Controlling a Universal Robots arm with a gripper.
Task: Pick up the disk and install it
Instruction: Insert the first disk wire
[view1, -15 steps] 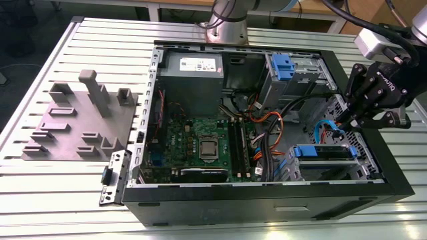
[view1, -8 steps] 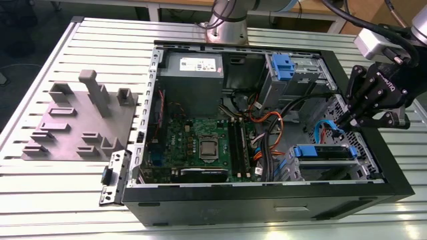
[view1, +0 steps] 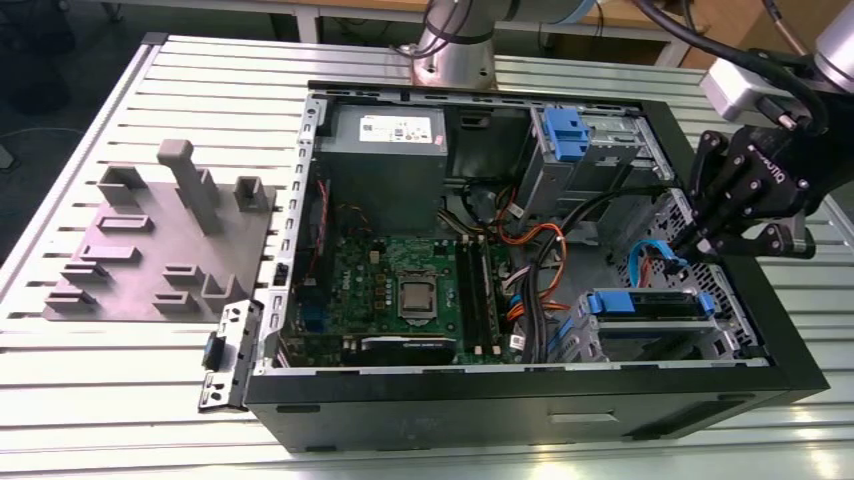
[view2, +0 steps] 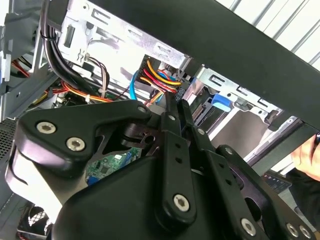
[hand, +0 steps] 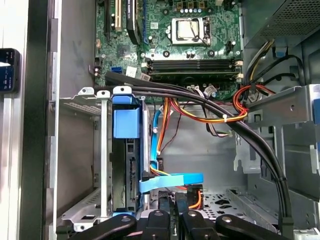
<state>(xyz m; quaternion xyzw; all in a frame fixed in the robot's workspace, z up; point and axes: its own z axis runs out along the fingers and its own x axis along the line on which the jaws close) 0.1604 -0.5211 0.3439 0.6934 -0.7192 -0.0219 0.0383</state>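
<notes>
The disk (view1: 647, 304), in its blue carrier, sits inside the metal drive cage at the near right corner of the open computer case (view1: 534, 400). In the first wrist view, the disk's blue carrier (hand: 125, 123) stands edge-on in the cage. A blue data cable (hand: 172, 181) lies just beside it. My black gripper (view1: 691, 245) hangs over the case's right wall, a little above and beyond the disk without touching it. Its fingers (view2: 171, 116) are nearly closed with the blue cable between them. In the first wrist view the gripper (hand: 172, 201) is beside the cage, holding the blue cable.
A grey fixture plate with upright posts (view1: 160, 250) lies on the slatted table at the exterior view's left. The case holds the motherboard (view1: 414, 290), bundled cables (hand: 210, 112) and a second blue carrier (view1: 567, 135) in the far cage. A person's hand (view2: 305, 155) is outside the case.
</notes>
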